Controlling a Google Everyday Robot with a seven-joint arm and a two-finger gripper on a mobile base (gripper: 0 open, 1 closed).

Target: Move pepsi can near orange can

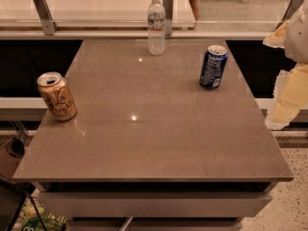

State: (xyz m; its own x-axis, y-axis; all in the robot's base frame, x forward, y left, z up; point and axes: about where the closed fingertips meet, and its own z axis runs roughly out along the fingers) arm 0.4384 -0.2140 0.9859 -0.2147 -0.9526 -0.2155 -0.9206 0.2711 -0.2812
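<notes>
The pepsi can (213, 67), dark blue with a silver top and a white label panel, stands upright at the table's right side towards the back. The orange can (57, 96), orange-tan with reddish script, stands upright at the table's left edge. A wide stretch of tabletop separates them. My gripper (278, 76), white and pale yellow, hangs at the right edge of the view, just off the table's right side and to the right of the pepsi can. Its jaws stand apart and hold nothing.
A clear plastic water bottle (156, 26) stands upright at the back middle of the grey table (149, 143). A glass rail with metal posts (43, 12) runs behind the table. Dark gaps lie on both sides of the table.
</notes>
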